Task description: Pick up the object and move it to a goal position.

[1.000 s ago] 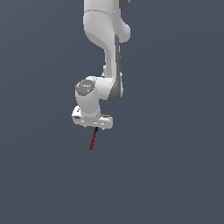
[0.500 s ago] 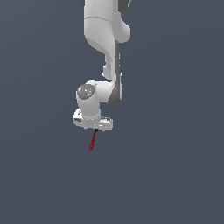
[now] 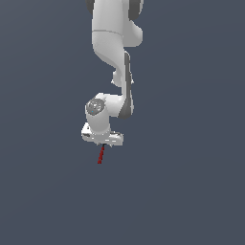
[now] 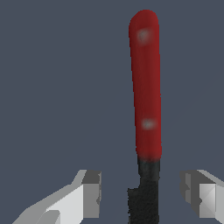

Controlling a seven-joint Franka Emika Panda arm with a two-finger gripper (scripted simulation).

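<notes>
1. So, up close in the wrist view your gripper (image 4: 142,197) has its fingers (image 4: 89,194) spread, with clear gaps either side of the stick (image 4: 145,109); its black end sits between them.
2. You're at the grasp step I'd say: squeeze shut next, then lift.
3. Further out, the stick (image 3: 101,155) pokes out just below the gripper (image 3: 102,142), thin, red half outward.

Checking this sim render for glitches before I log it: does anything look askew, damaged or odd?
Nothing stands out. The stick lies intact, red half beyond the pincer, black half between its fingers, with gaps on both sides. In the exterior view the stick slants a little under the pincer; no damage shows.
</notes>
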